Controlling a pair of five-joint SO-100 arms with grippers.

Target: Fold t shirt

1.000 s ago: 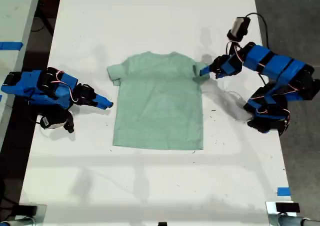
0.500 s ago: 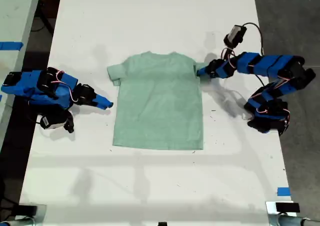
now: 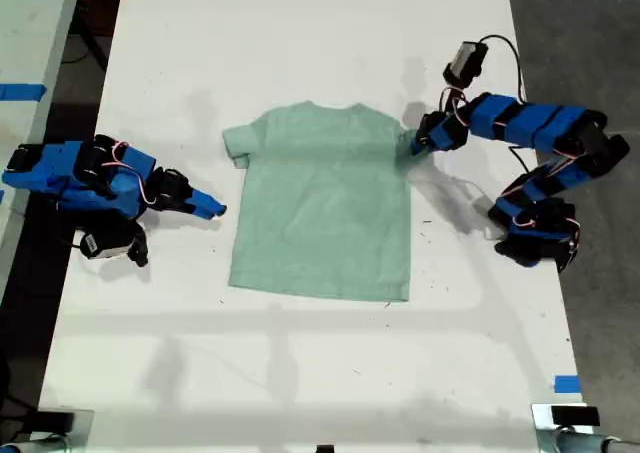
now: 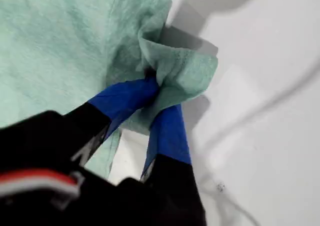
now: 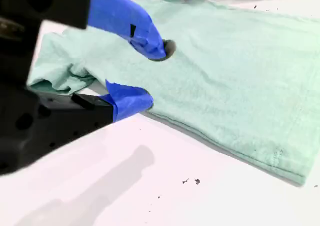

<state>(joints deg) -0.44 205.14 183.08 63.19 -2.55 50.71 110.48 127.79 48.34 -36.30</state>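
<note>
The pale mint-green t shirt point(image 3: 320, 208) lies flat, collar toward the far side, in the middle of the white table point(image 3: 300, 33). My first gripper point(image 3: 418, 145) reaches in from the exterior view's right and is shut on the sleeve there. The first wrist view shows its blue fingertips pinching the bunched sleeve point(image 4: 187, 69), the gripper point(image 4: 160, 94) slightly above the table. My second gripper point(image 3: 212, 210) hovers low over the table at the exterior view's left, just short of the shirt's side edge. In the second wrist view it point(image 5: 151, 75) stands open, the shirt point(image 5: 225, 76) beyond it.
A camera cable point(image 3: 500, 43) loops over the first arm. Blue tape marks sit at the exterior view's left edge point(image 3: 20, 91) and lower right point(image 3: 566, 383). Dark floor borders the table on the exterior view's right.
My first gripper has closed on the sleeve and drawn back toward the exterior view's right, dragging the whole shirt slightly that way. The second arm has not moved.
</note>
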